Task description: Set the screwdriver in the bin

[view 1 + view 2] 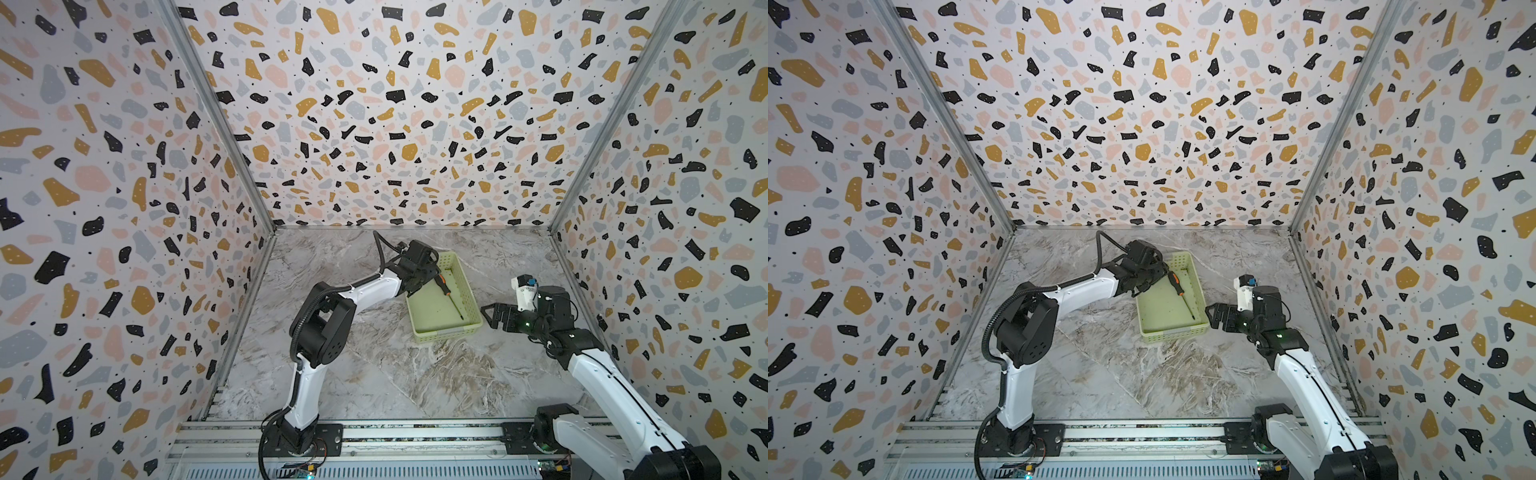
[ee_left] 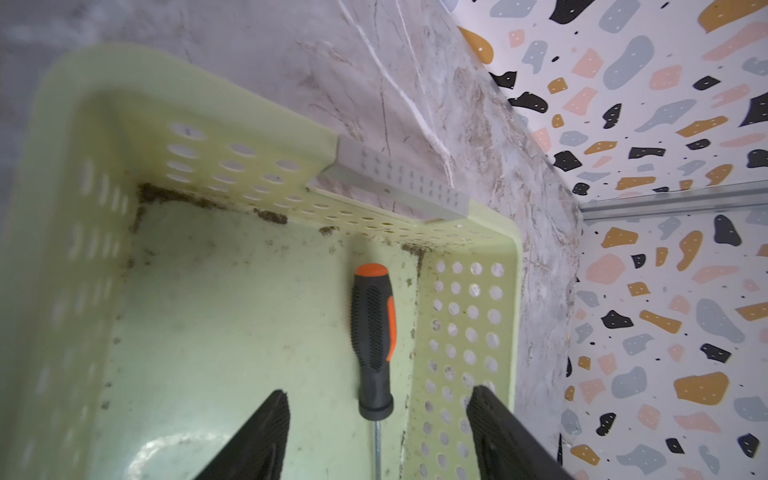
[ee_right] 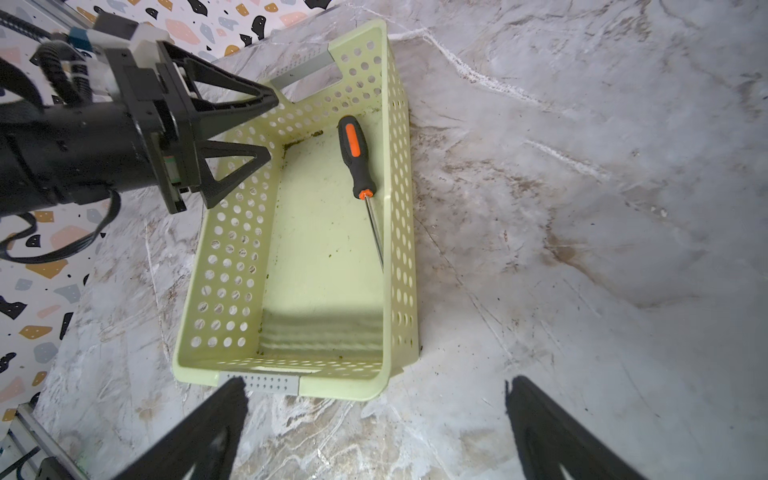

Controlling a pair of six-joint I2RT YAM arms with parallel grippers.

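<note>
Screwdriver (image 3: 357,158) lay flat inside bin (image 3: 199,291), hugging side wall; left jaws stood apart above it, holding nothing; right jaws wide too, empty, just off bin's near end; tool prob light + stiff; grab textured handle, shaft's thin n slick imo

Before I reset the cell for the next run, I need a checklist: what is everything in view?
screwdriver: one, black handle with orange accents, lying on the bin's floor along a long wall
bin: one, pale yellow-green, perforated, on the table
table: one, grey-brown marble pattern, under everything
walls: three, terrazzo print, around the table
left gripper: one, black, open, above the screwdriver's handle end
right gripper: one, black, open, just outside the bin's opposite end
</note>
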